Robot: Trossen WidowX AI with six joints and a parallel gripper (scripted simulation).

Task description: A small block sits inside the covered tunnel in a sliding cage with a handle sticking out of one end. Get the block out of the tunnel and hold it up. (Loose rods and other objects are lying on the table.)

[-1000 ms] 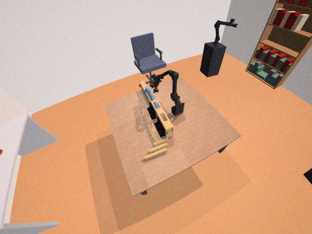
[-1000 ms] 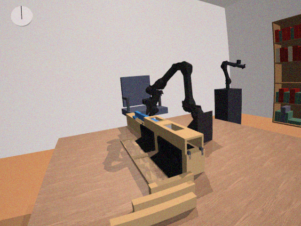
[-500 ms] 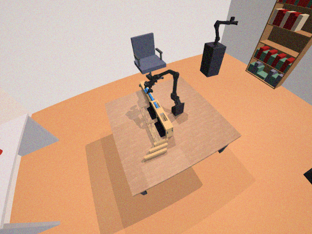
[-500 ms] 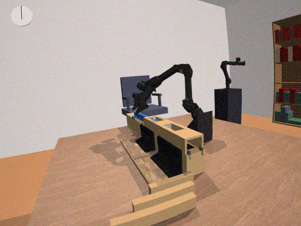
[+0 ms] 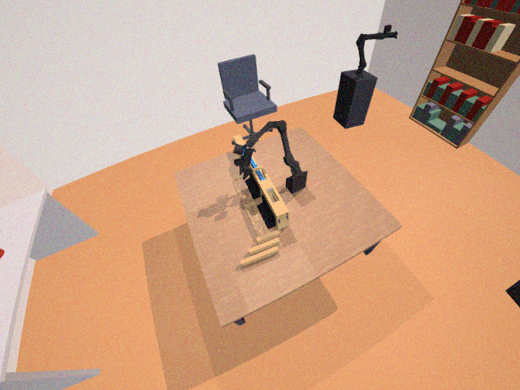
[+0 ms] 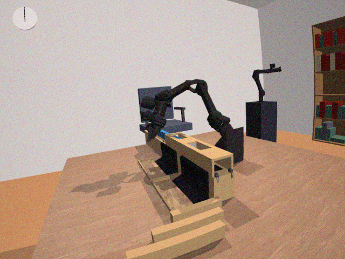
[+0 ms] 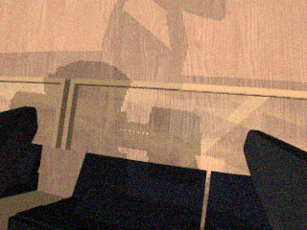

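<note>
Blue shows beyond the far end of your wooden tunnel (image 5: 275, 202) (image 6: 206, 149): likely the sliding cage's handle (image 5: 253, 162) (image 6: 163, 134), lying in line with the tunnel's long axis. Your gripper (image 5: 244, 174) (image 6: 151, 136) has its jaws spread with nothing between them, beside that blue piece on the side of the fallen-looking wooden frame (image 5: 240, 188) (image 6: 160, 189) (image 7: 216, 89). You can't make out the block; presumably it's inside the tunnel. Bringing the jaws across the handle probably comes next; mind the tunnel's wooden edge. Open tabletop (image 5: 218, 201) (image 6: 91, 178) (image 7: 249, 43) beyond the frame gives you room to back off.
</note>
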